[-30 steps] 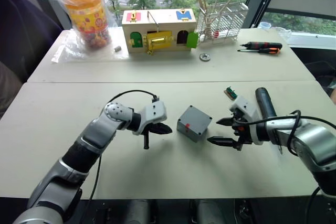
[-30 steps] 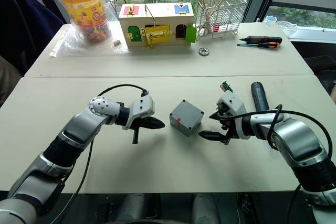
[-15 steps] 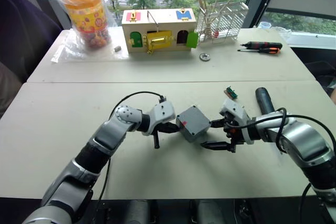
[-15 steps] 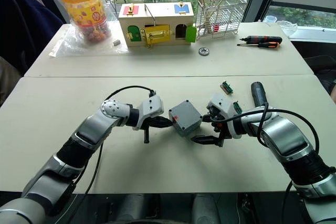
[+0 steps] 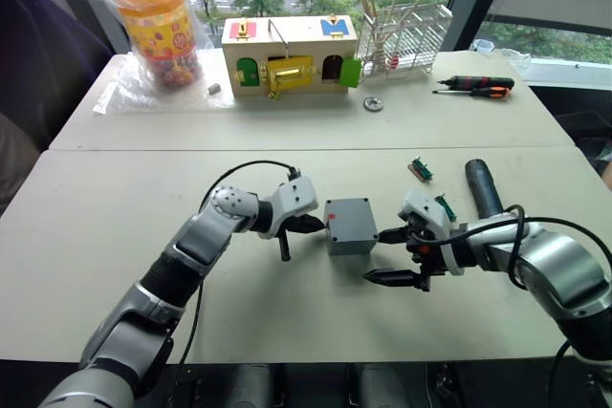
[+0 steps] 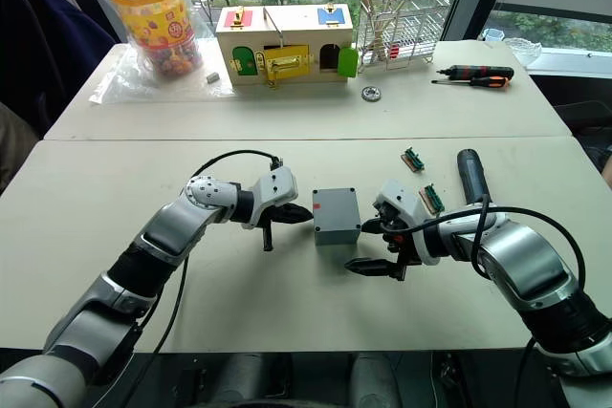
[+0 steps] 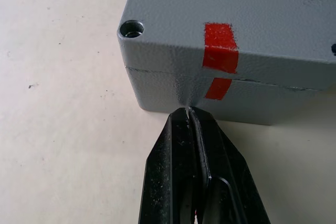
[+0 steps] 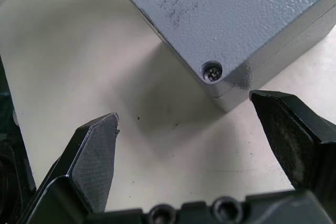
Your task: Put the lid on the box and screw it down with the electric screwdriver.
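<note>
My left hand [image 5: 308, 225] is pinched shut and empty against the box [image 5: 349, 225], my right hand [image 5: 390, 255] gapes empty beside it; the lid [image 7: 247, 9] is on, but the electric screwdriver [image 5: 481, 186] lies unused on the counter [image 5: 115, 226].

no readable text, labels or numbers

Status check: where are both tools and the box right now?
Left tool shut, tip at box. Right tool open beside it. Lid on. Electric screwdriver on table, untouched.

Both head eyes look down over the table [image 5: 115, 236]; both wrist cameras sit close against the box [image 7: 236, 40]
</note>
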### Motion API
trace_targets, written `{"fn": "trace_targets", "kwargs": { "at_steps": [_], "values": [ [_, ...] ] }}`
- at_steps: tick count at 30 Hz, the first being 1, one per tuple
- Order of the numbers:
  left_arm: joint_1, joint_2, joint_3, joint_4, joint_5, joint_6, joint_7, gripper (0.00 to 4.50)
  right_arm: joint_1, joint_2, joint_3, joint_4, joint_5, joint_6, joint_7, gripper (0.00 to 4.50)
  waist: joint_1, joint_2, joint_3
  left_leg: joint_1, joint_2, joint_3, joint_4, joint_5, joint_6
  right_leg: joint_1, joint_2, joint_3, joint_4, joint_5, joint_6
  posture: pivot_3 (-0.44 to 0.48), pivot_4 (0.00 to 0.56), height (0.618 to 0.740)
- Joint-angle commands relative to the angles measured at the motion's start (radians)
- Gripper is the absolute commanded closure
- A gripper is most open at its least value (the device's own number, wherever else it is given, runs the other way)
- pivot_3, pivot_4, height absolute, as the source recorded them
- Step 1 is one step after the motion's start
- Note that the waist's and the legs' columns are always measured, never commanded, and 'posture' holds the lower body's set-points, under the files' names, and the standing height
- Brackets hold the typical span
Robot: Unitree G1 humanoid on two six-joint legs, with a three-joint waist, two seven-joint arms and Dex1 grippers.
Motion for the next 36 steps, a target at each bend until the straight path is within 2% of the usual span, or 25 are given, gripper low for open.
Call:
{"fn": "trace_targets", "kwargs": {
  "at_steps": [1, 3, 5, 7, 10, 13, 16, 35, 36],
  "values": [
    [-0.003, 0.035, 0.042, -0.063, -0.021, 0.003, -0.017, 4.5, 0.016, -0.043, -0.165, -0.003, 0.037, 0.032, -0.025, 0.18, -0.001, 0.0, 0.0, 0.0, 0.0, 0.0, 0.0, 0.0, 0.0, 0.0, 0.0, 0.0, 0.0, 0.0, 0.0, 0.0, 0.15, 0.708],
    [-0.009, 0.034, 0.115, -0.083, -0.086, 0.043, -0.01, 4.5, 0.019, -0.02, -0.322, 0.052, 0.065, 0.066, -0.088, 0.18, -0.002, 0.0, 0.0, 0.0, 0.0, 0.0, 0.0, 0.0, 0.0, 0.0, 0.0, 0.0, 0.0, 0.0, 0.0, 0.0, 0.15, 0.708],
    [-0.016, 0.019, 0.179, -0.105, -0.157, 0.09, -0.007, 4.5, 0.018, 0.017, -0.417, 0.108, 0.055, 0.057, -0.164, 0.18, -0.001, 0.0, 0.0, 0.0, 0.001, 0.0, 0.0, 0.0, 0.0, 0.0, 0.0, 0.0, 0.0, 0.0, 0.0, 0.0, 0.15, 0.708],
    [-0.018, 0.004, 0.207, -0.118, -0.195, 0.111, -0.001, 4.5, 0.019, 0.062, -0.443, 0.159, 0.033, 0.023, -0.221, 0.18, -0.001, -0.001, 0.0, 0.0, 0.0, 0.0, 0.0, 0.0, 0.0, 0.0, 0.0, 0.0, 0.0, 0.0, 0.0, 0.0, 0.15, 0.708],
    [-0.024, -0.021, 0.211, -0.118, -0.21, 0.116, 0.015, 4.5, 0.016, 0.125, -0.414, 0.242, -0.041, -0.062, -0.306, 0.18, -0.003, -0.001, 0.0, 0.001, 0.0, 0.001, 0.0, 0.0, 0.0, 0.001, 0.0, 0.0, 0.0, 0.0, 0.0, 0.0, 0.15, 0.708],
    [-0.027, -0.035, 0.197, -0.112, -0.203, 0.105, 0.025, 4.5, 0.005, 0.175, -0.389, 0.316, -0.099, -0.144, -0.361, 0.88, -0.004, 0.0, 0.0, 0.001, 0.0, 0.003, 0.0, 0.0, 0.0, 0.0, 0.0, 0.0, 0.0, 0.0, 0.0, 0.0, 0.15, 0.708],
    [-0.026, -0.041, 0.195, -0.117, -0.205, 0.105, 0.032, 4.5, -0.01, 0.205, -0.392, 0.358, -0.119, -0.192, -0.39, 1.97, -0.003, 0.0, 0.0, 0.001, 0.0, 0.004, -0.001, 0.0, 0.0, 0.0, 0.0, 0.0, 0.0, 0.0, 0.0, 0.0, 0.15, 0.708],
    [0.0, -0.039, 0.176, -0.121, -0.196, 0.086, 0.036, 4.5, 0.006, 0.234, -0.371, 0.376, -0.126, -0.213, -0.393, 1.97, -0.004, 0.0, 0.0, 0.001, 0.0, 0.004, -0.001, 0.0, -0.001, 0.0, 0.001, 0.0, 0.0, 0.0, 0.0, 0.0, 0.15, 0.708],
    [0.0, -0.039, 0.175, -0.121, -0.196, 0.085, 0.036, 4.5, 0.006, 0.234, -0.37, 0.376, -0.125, -0.214, -0.393, 2.21, -0.004, 0.0, 0.0, 0.001, 0.0, 0.004, -0.001, 0.0, -0.001, 0.0, 0.001, 0.0, 0.0, 0.0, 0.0, 0.0, 0.15, 0.708]
  ]
}}
